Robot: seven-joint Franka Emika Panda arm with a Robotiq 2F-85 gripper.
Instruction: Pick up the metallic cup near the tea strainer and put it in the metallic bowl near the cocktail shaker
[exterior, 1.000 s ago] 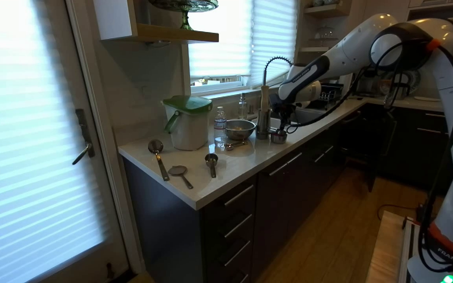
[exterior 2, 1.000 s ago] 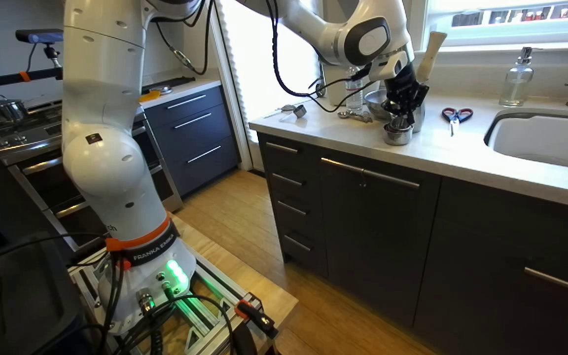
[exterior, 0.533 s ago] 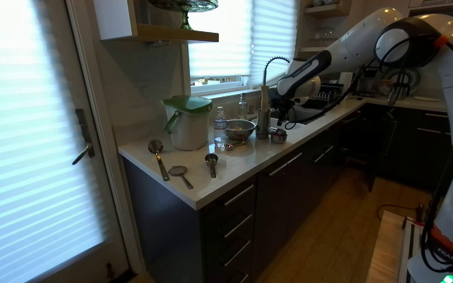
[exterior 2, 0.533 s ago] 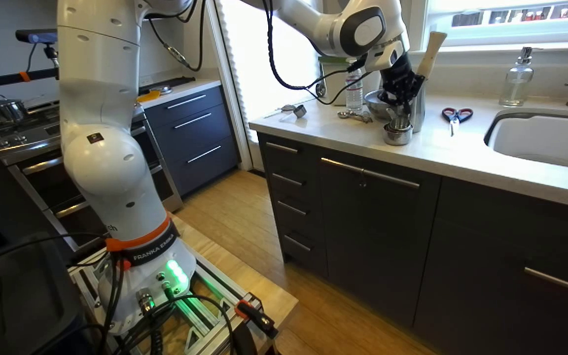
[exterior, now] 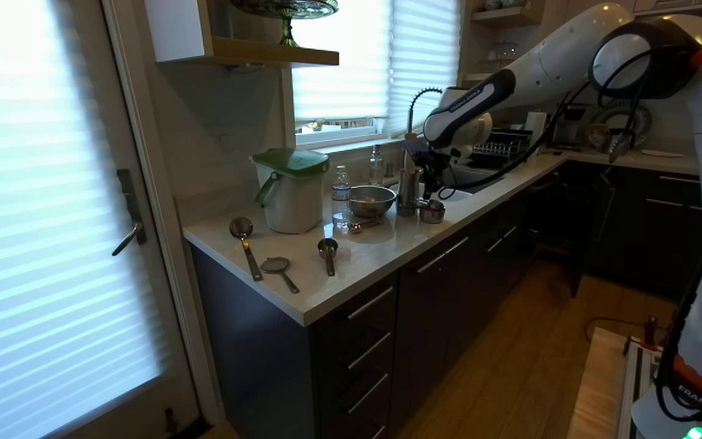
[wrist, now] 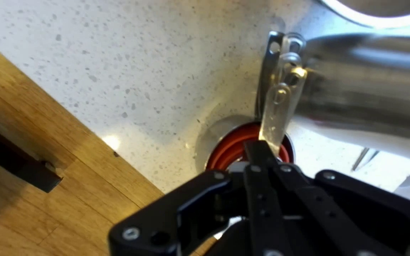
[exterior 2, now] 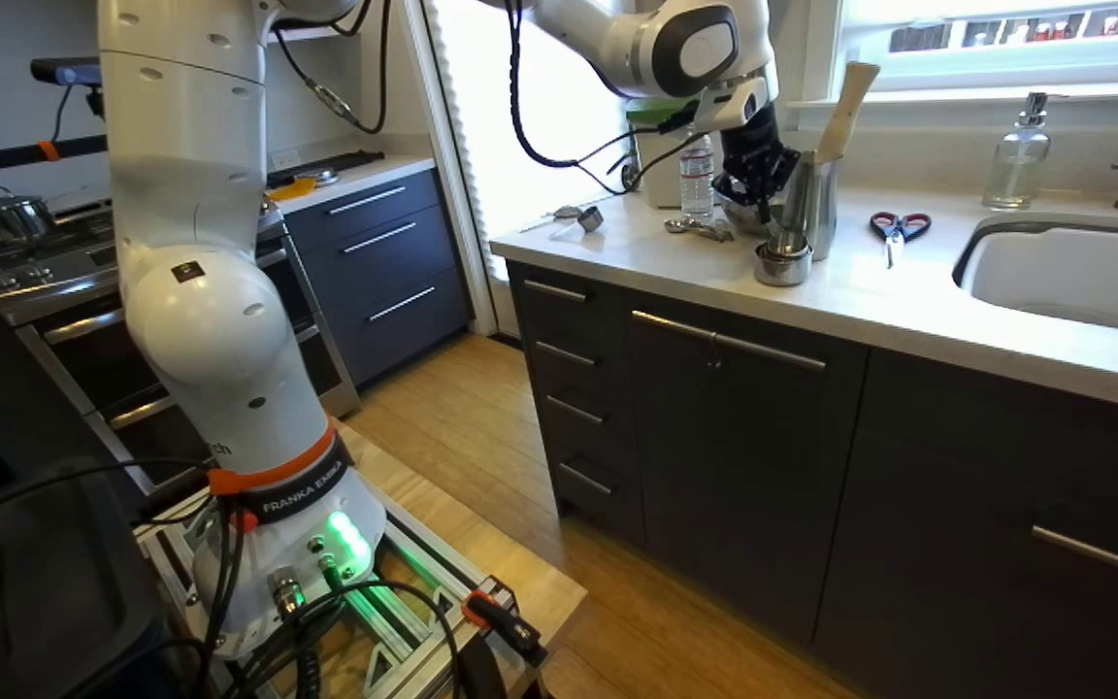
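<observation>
A small metal cup with a handle [exterior: 328, 246] lies on the counter beside the tea strainer [exterior: 275, 264]; the cup also shows in an exterior view [exterior 2: 590, 219]. The metallic bowl [exterior: 370, 204] stands beside a tall steel cylinder [exterior: 408, 194] like a shaker; part of its rim shows in the wrist view [wrist: 379, 21]. My gripper [wrist: 264, 153] has its fingers together, with nothing visible between them. In both exterior views the gripper [exterior 2: 766, 209] hangs above the counter beside the cylinder. The small metal cup is out of the wrist view.
Nested metal cups [exterior 2: 782, 262], red inside in the wrist view [wrist: 231, 145], stand near the counter's front edge. Measuring spoons [exterior: 364, 226], a water bottle [exterior: 340, 189], a green-lidded bin [exterior: 293, 195] and a ladle [exterior: 242, 231] are nearby. Scissors [exterior 2: 897, 229] lie by the sink.
My gripper has risen off the nested cups and moved towards the bowl side of them. The cups, bowl and other things on the counter have stayed in place.
</observation>
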